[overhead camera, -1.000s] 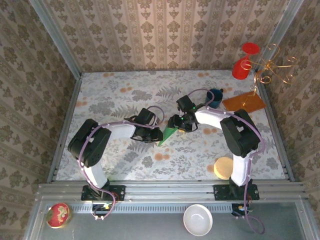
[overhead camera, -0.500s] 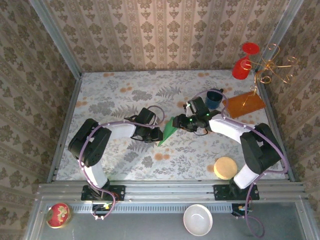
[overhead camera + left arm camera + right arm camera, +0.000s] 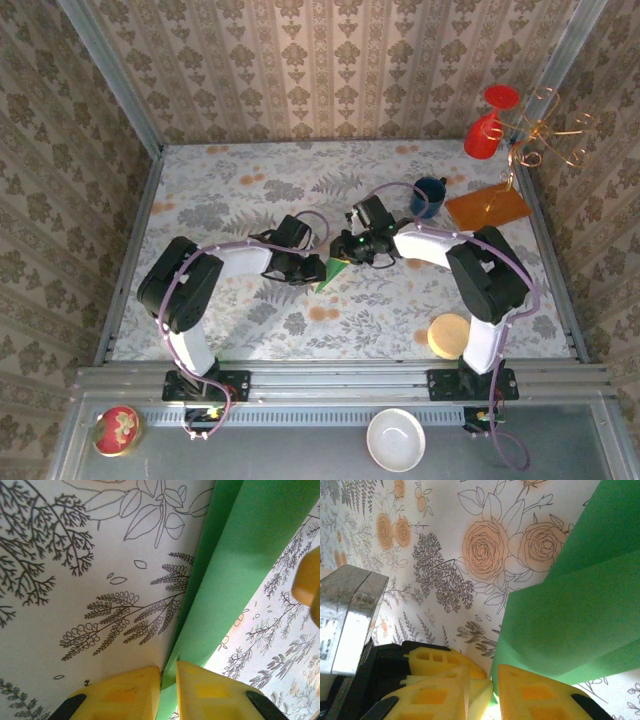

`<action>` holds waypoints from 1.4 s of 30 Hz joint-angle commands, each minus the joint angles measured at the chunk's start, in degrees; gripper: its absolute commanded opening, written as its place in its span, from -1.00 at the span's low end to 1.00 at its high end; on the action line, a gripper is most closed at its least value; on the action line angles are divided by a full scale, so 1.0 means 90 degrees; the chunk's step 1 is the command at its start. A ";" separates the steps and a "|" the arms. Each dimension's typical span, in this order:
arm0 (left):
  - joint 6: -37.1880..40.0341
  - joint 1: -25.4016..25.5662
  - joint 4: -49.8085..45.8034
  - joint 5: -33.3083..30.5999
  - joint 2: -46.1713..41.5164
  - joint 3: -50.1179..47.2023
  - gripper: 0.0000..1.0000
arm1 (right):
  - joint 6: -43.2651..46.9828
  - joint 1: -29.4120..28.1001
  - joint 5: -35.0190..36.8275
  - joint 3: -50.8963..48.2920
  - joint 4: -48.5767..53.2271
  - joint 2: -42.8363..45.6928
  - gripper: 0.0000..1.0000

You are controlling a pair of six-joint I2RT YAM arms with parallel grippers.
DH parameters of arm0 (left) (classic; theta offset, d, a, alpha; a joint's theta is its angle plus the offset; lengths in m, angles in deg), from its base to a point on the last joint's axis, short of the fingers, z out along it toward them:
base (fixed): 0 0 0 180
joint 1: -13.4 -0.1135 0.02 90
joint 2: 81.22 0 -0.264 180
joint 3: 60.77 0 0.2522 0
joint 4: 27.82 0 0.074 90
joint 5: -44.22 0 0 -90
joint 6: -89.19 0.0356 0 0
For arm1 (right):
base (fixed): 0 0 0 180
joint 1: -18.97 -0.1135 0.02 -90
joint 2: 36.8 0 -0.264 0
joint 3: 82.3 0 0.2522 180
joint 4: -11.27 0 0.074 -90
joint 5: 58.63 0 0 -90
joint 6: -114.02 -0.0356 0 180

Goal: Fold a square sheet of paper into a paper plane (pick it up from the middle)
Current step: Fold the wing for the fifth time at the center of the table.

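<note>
At mid-table on the floral tablecloth (image 3: pixel 220 195), a folded green paper (image 3: pixel 331 276), narrow and wedge-shaped, with its tip toward the near left. Pinched from the left by the left gripper (image 3: pixel 316 268): in the left wrist view, jaws at a thin slit, with yellow fingertips (image 3: pixel 125 692) either side of the paper's lower edge and the long creased strip running up and to the right over the leaf print. Pinched from the right by the right gripper (image 3: pixel 346 254) at the wider far end: in the right wrist view, jaws narrow, with yellow pads (image 3: pixel 535 695) closed on a corner of the layered green folds stacked above. Both grippers close together on the same paper. Unclear whether flat on the cloth or lifted off it. Well apart at the far right, a blue mug (image 3: pixel 430 196) just beside an orange-brown board (image 3: pixel 487 207); near the right arm's base, a round tan disc (image 3: pixel 448 335).
</note>
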 commanded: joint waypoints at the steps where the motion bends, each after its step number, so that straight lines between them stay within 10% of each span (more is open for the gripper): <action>1: 0.0008 0.0098 -0.0286 -0.0126 0.0576 -0.0142 -0.62 | -0.0021 -0.0041 0.0184 0.0198 0.0296 -0.0202 -0.51; 42: -0.0017 0.0093 -0.0455 -0.0174 0.0602 -0.0127 -0.66 | 0.0086 0.0032 0.0723 0.0058 0.0911 -0.0750 -0.54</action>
